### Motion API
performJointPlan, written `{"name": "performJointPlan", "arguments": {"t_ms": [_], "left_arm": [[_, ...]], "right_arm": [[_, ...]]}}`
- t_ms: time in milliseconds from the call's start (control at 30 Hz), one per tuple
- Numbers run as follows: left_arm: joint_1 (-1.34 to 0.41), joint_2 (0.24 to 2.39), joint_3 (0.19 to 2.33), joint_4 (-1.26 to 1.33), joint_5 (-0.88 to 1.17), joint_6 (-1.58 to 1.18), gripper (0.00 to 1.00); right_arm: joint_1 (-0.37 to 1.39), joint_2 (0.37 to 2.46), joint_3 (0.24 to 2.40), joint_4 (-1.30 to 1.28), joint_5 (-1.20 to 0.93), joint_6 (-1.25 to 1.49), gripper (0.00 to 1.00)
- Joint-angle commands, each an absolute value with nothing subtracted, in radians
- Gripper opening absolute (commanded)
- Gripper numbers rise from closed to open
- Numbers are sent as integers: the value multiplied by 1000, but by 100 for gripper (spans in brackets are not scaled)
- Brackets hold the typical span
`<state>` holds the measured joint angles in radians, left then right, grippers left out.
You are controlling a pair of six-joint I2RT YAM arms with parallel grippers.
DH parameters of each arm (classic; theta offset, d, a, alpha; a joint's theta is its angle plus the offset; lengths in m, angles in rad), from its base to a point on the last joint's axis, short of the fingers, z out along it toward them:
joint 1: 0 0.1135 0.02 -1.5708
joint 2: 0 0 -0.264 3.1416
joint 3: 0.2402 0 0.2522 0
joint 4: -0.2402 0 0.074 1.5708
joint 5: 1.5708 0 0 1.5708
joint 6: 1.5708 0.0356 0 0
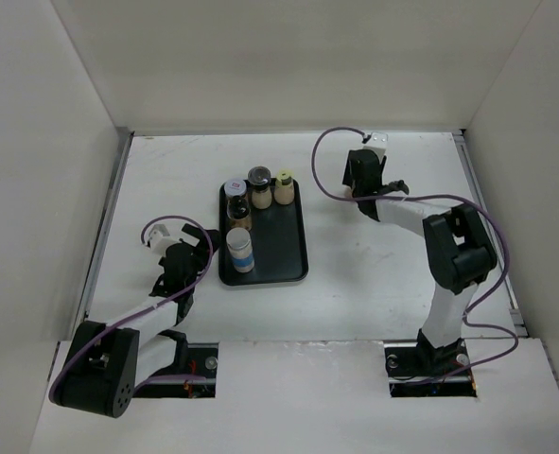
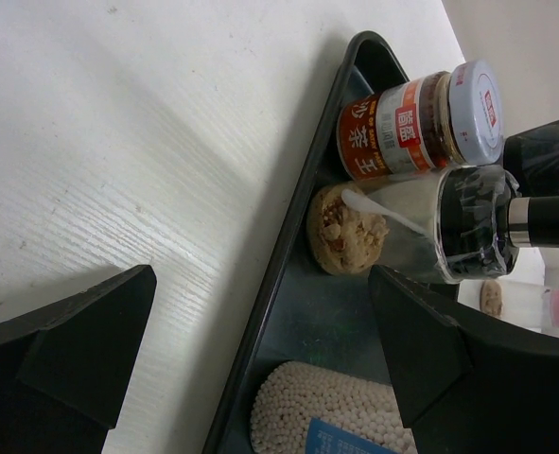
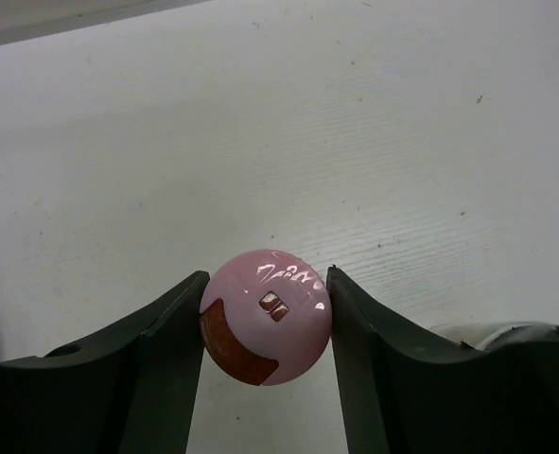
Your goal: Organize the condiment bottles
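Several condiment bottles stand in the black tray: a red-labelled jar with a grey-white cap, a black-capped bottle, a yellow-green-capped one, a brown one and a white bottle of beads with a blue label. My left gripper is open and empty, straddling the tray's left rim. My right gripper is shut on a pink-capped bottle over the table, far right of the tray; its body is hidden.
White walls enclose the table on the left, back and right. The right arm's elbow stands between the tray and the right wall. A purple cable loops off the right wrist.
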<state>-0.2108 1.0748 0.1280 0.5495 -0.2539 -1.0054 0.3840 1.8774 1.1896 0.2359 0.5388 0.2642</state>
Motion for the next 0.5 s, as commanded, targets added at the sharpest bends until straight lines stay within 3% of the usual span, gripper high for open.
{"name": "performJointPlan", "arguments": {"t_ms": [0, 233, 467], "left_arm": [[-212, 1078, 143, 601, -250, -993, 100], [-214, 1083, 143, 601, -252, -996, 100], [-215, 1060, 137, 601, -253, -996, 100]], "right_arm": [[436, 1741, 1158, 293, 549, 256, 46], [660, 1621, 1104, 311, 519, 268, 46], [820, 1767, 1253, 308, 483, 276, 48]]}}
